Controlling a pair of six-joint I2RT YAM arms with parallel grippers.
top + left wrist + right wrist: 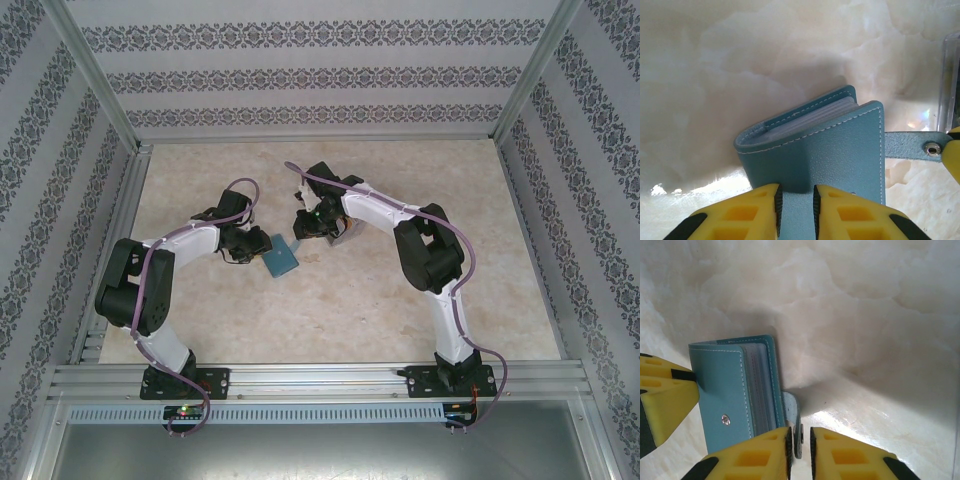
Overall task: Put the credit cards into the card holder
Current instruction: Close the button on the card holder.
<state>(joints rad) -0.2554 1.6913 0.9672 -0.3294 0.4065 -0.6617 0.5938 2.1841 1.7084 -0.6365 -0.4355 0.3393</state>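
White arms [185, 240], black joints [430, 255], purple cables [240, 182], yellow end effector fingers [740, 215]

A pale marbled table [350, 320] is lying across the middle of the top view and catching glare in both wrist views. Wallpaper [320, 70] with dark floral bands is running along the back and down both sides. Metal posts [93, 70] are rising at the upper corners, and a long rail [320, 380] is stretching across the bottom. A clear tray [947, 85] is peeking in at the right edge of the left wrist view.
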